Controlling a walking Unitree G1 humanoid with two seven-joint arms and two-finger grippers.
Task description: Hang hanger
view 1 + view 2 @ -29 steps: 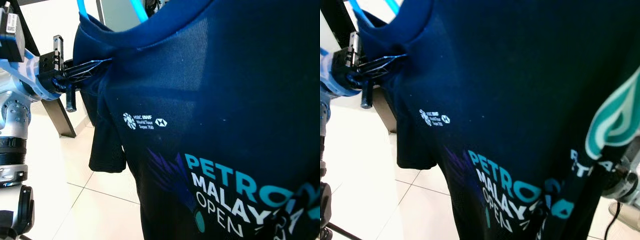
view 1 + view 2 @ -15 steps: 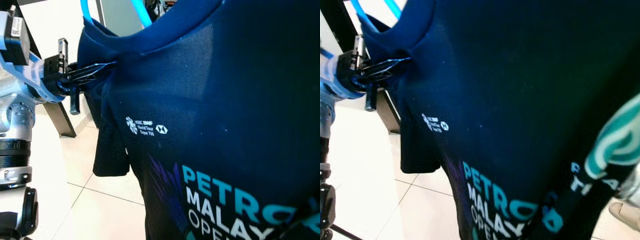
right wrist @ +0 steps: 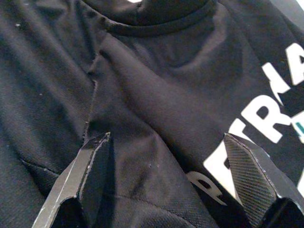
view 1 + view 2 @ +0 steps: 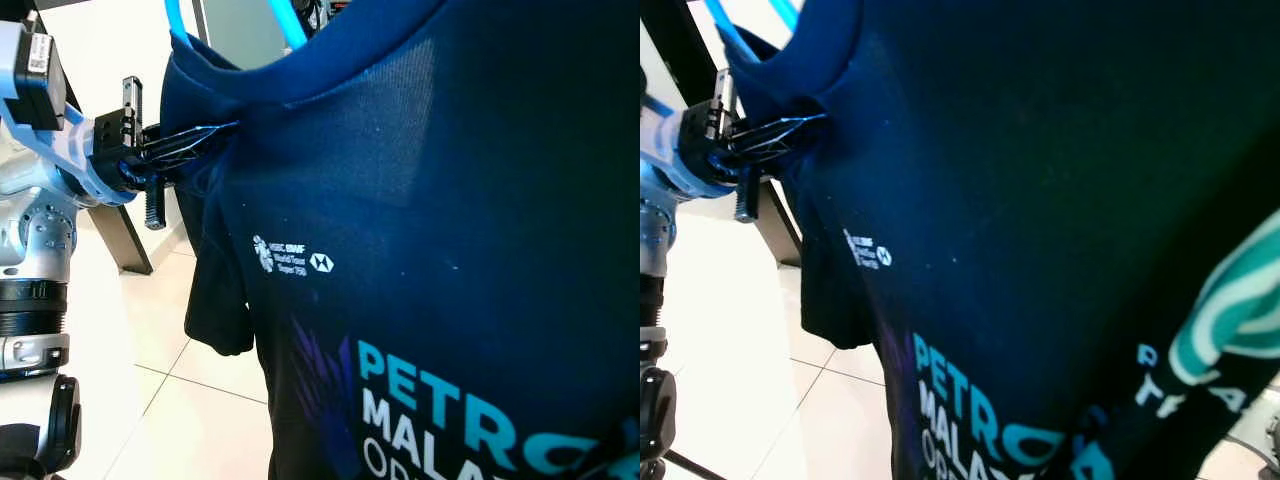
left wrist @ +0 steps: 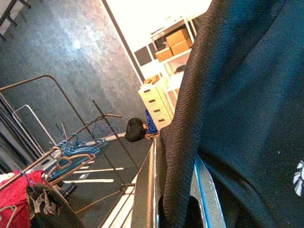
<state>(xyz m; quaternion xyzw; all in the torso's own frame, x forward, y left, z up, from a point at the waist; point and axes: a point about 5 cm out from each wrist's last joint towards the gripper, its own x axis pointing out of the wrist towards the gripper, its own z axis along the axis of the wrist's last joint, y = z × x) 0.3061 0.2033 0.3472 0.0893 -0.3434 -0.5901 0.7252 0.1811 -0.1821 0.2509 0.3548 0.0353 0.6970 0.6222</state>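
Note:
A navy T-shirt (image 4: 420, 230) with a teal and white print hangs on a light blue hanger (image 4: 178, 18) close in front of my head. My left gripper (image 4: 222, 131) is at the upper left, shut on the shirt's shoulder seam. In the left wrist view, a fold of the cloth (image 5: 190, 142) runs between the fingers. My right gripper (image 3: 168, 138) is open, and its two fingers (image 3: 95, 156) stand wide apart against the shirt's front below the collar (image 3: 156, 26).
A black frame leg (image 4: 120, 235) slants down to the pale tiled floor (image 4: 170, 400) behind the shirt's sleeve. The left wrist view shows a clothes rail with several hangers (image 5: 71, 156), a red garment (image 5: 14, 194), a white drawer unit (image 5: 156, 97) and shelves with cardboard boxes (image 5: 175, 40).
The shirt has come nearer to the camera, and its print sits lower and larger. My left gripper, still on the shoulder, has hardly moved.

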